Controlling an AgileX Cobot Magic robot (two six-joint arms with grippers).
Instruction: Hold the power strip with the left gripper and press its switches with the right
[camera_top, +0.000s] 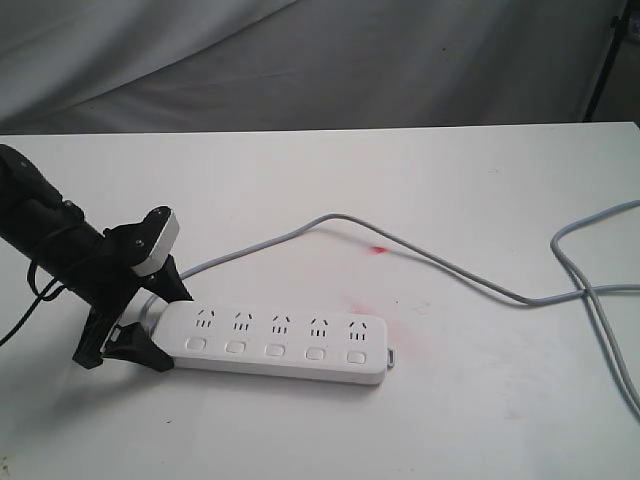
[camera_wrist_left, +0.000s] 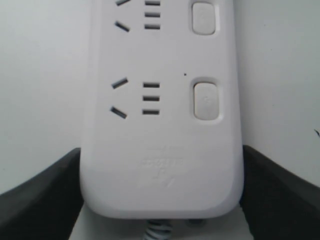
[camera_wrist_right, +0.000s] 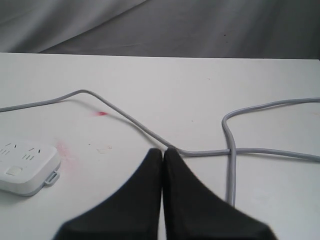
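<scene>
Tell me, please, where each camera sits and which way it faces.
Exterior view: off the arms, raised, looking down across the table at the power strip and cord; only the left arm and left pincer show.
Left wrist view: on the left wrist, close above the strip's cord end; both fingers clasp its sides.
Right wrist view: on the right wrist, low over the table, facing the grey cloth; the shut right pincer shows.
Shared: exterior and right wrist views show the red stain beside the cord.

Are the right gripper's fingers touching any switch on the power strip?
No: the right wrist view shows the shut right fingers by the grey cord, with the power strip lying well apart from them.
</scene>
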